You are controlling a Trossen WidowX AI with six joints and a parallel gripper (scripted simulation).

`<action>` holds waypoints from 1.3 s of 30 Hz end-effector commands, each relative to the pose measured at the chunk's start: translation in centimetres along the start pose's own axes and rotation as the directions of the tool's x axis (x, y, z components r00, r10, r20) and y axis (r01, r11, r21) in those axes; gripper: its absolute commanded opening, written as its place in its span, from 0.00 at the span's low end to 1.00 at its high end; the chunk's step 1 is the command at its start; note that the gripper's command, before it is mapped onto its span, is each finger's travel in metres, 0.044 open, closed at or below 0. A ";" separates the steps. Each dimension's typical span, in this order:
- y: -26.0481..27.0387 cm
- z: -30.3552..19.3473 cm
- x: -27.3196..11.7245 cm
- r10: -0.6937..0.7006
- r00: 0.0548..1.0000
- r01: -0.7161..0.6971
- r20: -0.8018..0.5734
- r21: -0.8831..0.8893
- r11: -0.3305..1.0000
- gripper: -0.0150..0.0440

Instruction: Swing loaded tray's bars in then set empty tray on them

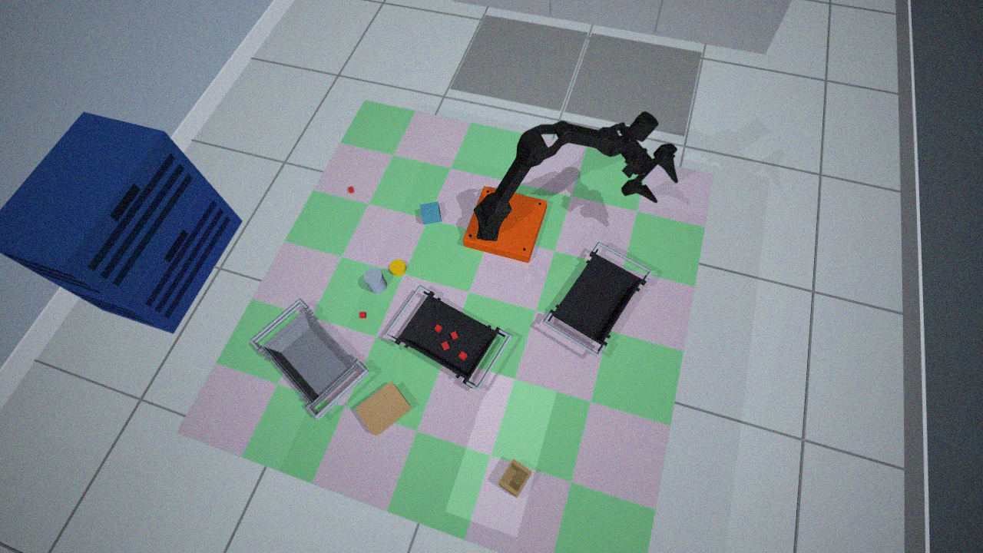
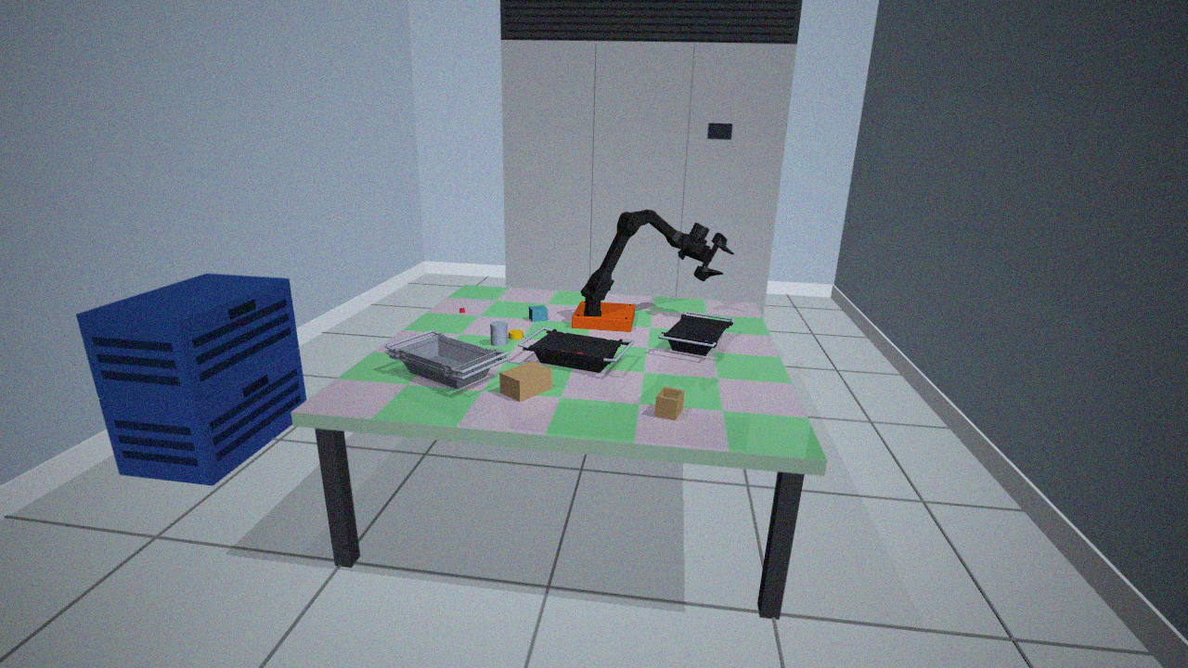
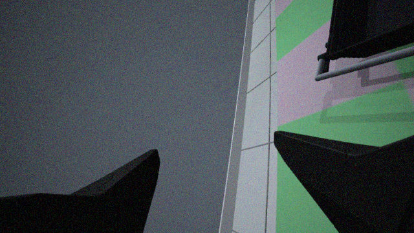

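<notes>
The loaded black tray (image 1: 417, 329) (image 2: 573, 357) stands in the middle of the table with several small red blocks (image 1: 450, 342) inside. Its two wire bars (image 1: 399, 317) (image 1: 498, 357) are swung out over its ends. The empty black tray (image 1: 596, 299) (image 2: 696, 332) lies to its right, and one corner with a wire bar (image 3: 362, 65) shows in the wrist view. My gripper (image 1: 663, 187) (image 2: 717, 258) (image 3: 217, 146) is open and empty. It hangs high above the far right part of the table, behind the empty tray.
A grey tray (image 1: 309, 354) (image 2: 444, 357) stands left of the loaded one. A tan box (image 1: 382, 408), a small brown box (image 1: 514, 477), a blue cube (image 1: 431, 212), a grey cylinder (image 1: 373, 280) and a yellow disc (image 1: 397, 266) lie around. The orange arm base (image 1: 522, 233) sits behind the trays.
</notes>
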State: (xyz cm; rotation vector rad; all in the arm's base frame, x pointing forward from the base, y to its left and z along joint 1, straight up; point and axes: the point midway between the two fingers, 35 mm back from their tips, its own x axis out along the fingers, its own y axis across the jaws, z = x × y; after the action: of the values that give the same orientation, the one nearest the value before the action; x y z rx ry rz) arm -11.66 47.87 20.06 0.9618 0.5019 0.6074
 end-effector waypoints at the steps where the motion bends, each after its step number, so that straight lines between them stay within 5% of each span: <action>1: 0.0 0.0 0.0 0.000 1.000 0.000 0.000 0.000 1.000 0.89; 9: -0.4 0.2 1.2 -0.011 1.000 0.011 -0.004 -0.009 1.000 0.53; 12: -1.6 1.6 5.3 -0.071 0.997 0.070 0.006 -0.217 0.974 0.40; 17: -3.9 4.7 11.6 -0.189 0.982 0.171 0.031 -0.583 0.794 0.40; 28: -10.2 13.9 20.8 -0.426 0.901 0.234 0.086 -0.922 0.309 0.40; 34: -16.6 21.9 25.3 -0.618 0.782 0.046 0.081 -0.996 -0.073 0.40; 39: -21.6 28.2 26.8 -0.750 0.660 -0.263 0.048 -0.920 -0.290 0.40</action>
State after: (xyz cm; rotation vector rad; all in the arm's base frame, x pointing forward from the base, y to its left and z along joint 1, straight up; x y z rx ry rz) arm 27.86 42.68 12.69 -0.9590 0.5435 0.4994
